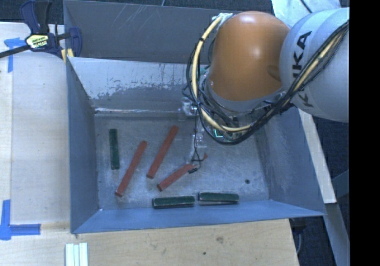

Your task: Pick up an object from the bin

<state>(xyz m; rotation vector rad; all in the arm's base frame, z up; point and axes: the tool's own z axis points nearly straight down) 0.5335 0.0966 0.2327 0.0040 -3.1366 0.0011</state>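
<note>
My gripper (198, 157) hangs down from under the orange dome into the middle of the bin. Its tip is right at the upper right end of a short red-brown stick (175, 178) that lies slanted on the bin floor. Whether it grips that end cannot be told. A longer red-brown stick (162, 152) lies just left of the gripper, tilted the same way. Below, along the front wall, lie two dark green sticks end to end, one (173, 202) on the left and one (218, 198) on the right.
Another red-brown stick (131, 168) lies slanted further left. A dark green stick (113, 148) lies upright in the picture near the left wall. The arm and its cable loops cover the bin's right rear part.
</note>
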